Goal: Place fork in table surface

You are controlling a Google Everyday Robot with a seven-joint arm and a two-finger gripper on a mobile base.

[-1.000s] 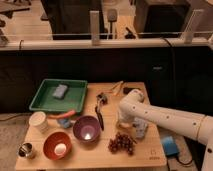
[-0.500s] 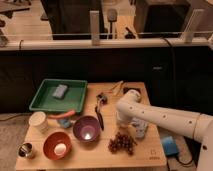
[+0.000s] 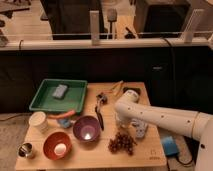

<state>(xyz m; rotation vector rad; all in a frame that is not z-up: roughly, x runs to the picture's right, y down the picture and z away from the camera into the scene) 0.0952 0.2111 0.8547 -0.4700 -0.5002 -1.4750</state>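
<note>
Warm, dim light falls from above. The table surface glows tan, and beyond its far edge everything drops to near black. The white arm glares pale. The gripper hangs low over the table's right half, seemingly in the arm's shadow. A bright glint sits in the purple bowl.

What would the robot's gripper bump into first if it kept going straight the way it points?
The gripper points down, beside the round purple bowl. Going straight on, it would probably meet the light tan wooden tabletop first, just behind the bunch of dark grapes; depth is hard to judge.
</note>
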